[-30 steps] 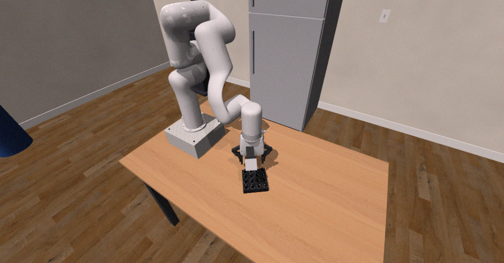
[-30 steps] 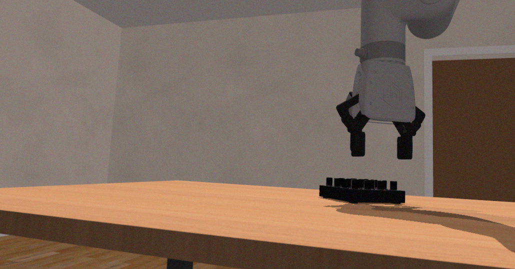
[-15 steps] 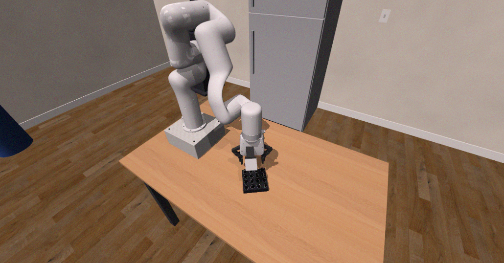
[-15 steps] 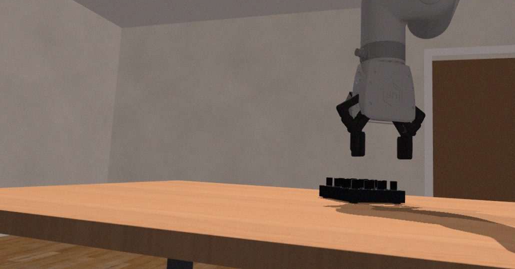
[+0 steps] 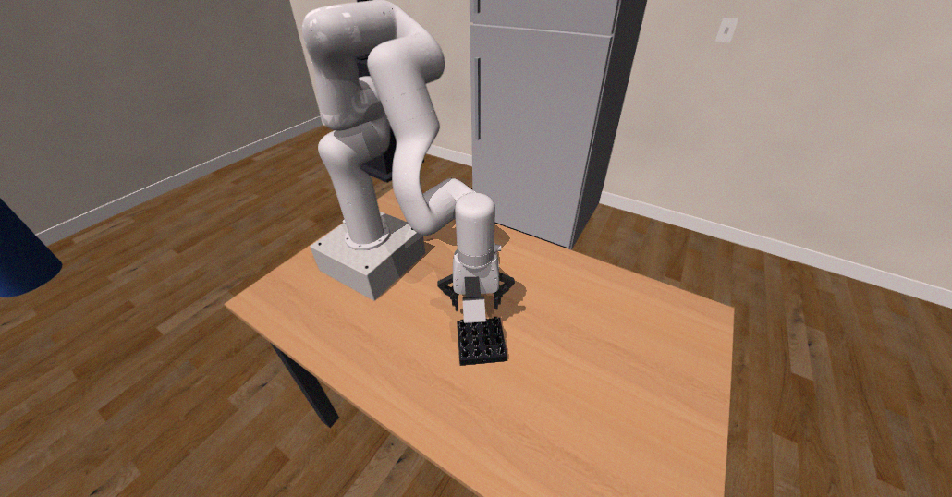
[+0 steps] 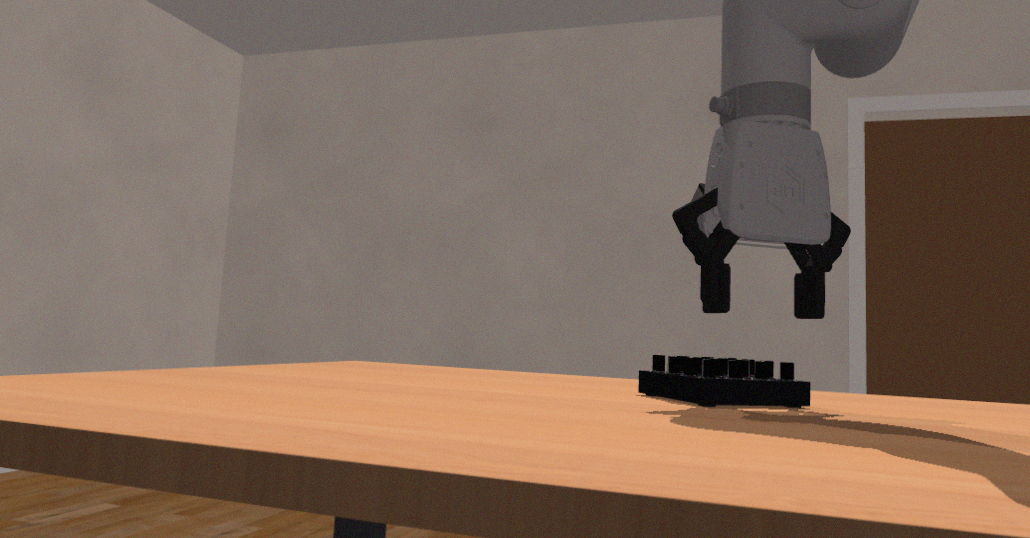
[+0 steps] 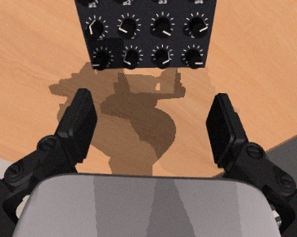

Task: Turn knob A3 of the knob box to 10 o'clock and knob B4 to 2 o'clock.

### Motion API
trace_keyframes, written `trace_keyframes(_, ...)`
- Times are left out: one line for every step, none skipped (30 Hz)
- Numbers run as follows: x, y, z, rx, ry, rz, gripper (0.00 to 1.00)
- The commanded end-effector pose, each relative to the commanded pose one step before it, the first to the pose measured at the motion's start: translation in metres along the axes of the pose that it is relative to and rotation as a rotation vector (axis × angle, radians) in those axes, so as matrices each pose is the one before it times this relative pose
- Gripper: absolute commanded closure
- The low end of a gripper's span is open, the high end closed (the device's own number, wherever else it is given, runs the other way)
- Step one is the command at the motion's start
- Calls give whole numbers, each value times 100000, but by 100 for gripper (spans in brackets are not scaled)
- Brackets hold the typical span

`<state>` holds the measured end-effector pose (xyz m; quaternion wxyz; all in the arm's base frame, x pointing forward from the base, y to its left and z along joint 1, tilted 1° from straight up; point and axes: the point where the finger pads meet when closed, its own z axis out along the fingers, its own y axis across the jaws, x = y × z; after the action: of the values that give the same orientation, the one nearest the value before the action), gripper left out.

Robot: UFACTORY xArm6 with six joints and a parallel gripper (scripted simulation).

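My gripper (image 6: 762, 293) hangs fully open and empty above the knob box (image 6: 723, 390), lower right of the exterior frame. I should centre over one knob before descending, avoiding neighbours.

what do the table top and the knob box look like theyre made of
Table top: looks like light wood or wood veneer, with visible grain streaks and a smooth satin finish. Knob box: seems to be matt black plastic or painted metal, with white printed marks; which one cannot be told.
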<state>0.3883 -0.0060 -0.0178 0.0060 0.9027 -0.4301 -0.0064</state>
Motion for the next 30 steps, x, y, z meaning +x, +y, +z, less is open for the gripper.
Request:
trace_keyframes(95, -114, -111, 288, 239, 0, 0)
trace_keyframes(0, 0, 0, 0, 0, 0, 0)
trace_keyframes(0, 0, 0, 0, 0, 0, 0)
trace_keyframes(0, 0, 0, 0, 0, 0, 0)
trace_keyframes(0, 0, 0, 0, 0, 0, 0)
trace_keyframes(0, 0, 0, 0, 0, 0, 0)
trace_keyframes(0, 0, 0, 0, 0, 0, 0)
trace_keyframes(0, 0, 0, 0, 0, 0, 0)
trace_keyframes(0, 0, 0, 0, 0, 0, 0)
trace_keyframes(0, 0, 0, 0, 0, 0, 0)
trace_keyframes(0, 0, 0, 0, 0, 0, 0)
trace_keyframes(0, 0, 0, 0, 0, 0, 0)
trace_keyframes(0, 0, 0, 0, 0, 0, 0)
trace_keyframes(0, 0, 0, 0, 0, 0, 0)
trace_keyframes(0, 0, 0, 0, 0, 0, 0)
trace_keyframes(0, 0, 0, 0, 0, 0, 0)
trace_keyframes(0, 0, 0, 0, 0, 0, 0)
trace_keyframes(0, 0, 0, 0, 0, 0, 0)
trace_keyframes(0, 0, 0, 0, 0, 0, 0)
trace_keyframes(0, 0, 0, 0, 0, 0, 0)
trace_keyframes(0, 0, 0, 0, 0, 0, 0)
trace_keyframes(0, 0, 0, 0, 0, 0, 0)
trace_keyframes(2, 0, 0, 0, 0, 34, 0)
trace_keyframes(14, -1, -3, 0, 0, 242, 0)
trace_keyframes(40, -4, -8, 0, 0, 679, 0)
trace_keyframes(76, -8, -15, 1, 0, 1307, 0)
trace_keyframes(121, -13, -24, 1, 1, 2076, 0)
trace_keyframes(0, 0, 0, 0, 0, 0, 0)
trace_keyframes(0, 0, 0, 0, 0, 0, 0)
trace_keyframes(171, -22, -35, 2, 1, 2940, 0)
